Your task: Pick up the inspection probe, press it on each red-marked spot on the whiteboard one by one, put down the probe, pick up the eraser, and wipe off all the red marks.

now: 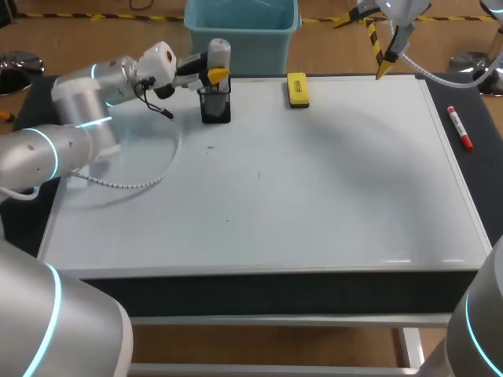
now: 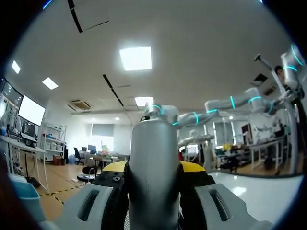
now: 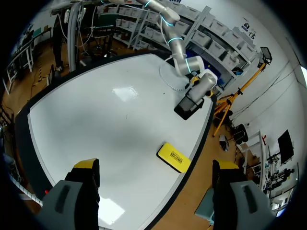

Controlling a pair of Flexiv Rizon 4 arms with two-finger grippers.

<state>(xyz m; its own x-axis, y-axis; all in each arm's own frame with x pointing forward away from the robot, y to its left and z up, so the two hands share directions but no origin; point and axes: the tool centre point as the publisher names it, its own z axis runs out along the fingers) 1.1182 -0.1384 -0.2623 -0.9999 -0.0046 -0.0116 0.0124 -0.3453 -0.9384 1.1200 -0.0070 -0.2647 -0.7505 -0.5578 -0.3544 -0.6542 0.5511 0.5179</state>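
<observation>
Apparently the left gripper (image 1: 214, 72) had its jaws clenched on the probe (image 1: 218, 53), which stood in, or just over, the black holder (image 1: 215, 108) at the back of the whiteboard (image 1: 314, 196); nothing else showed in that holder. I saw only faint dark specks, no clear red marks. The eraser (image 1: 297, 89) lay untouched, so the wiping seemed left. The right gripper (image 1: 381, 59) hung with jaws released.

This is a robotics lab, shown by the silver left arm (image 1: 78, 106) and right arm (image 1: 481, 330), both ringed in cyan light, flanking a surface (image 1: 236, 287) carrying a whiteboard (image 1: 314, 188) (a red marker (image 1: 460, 128) lies beside it).
</observation>
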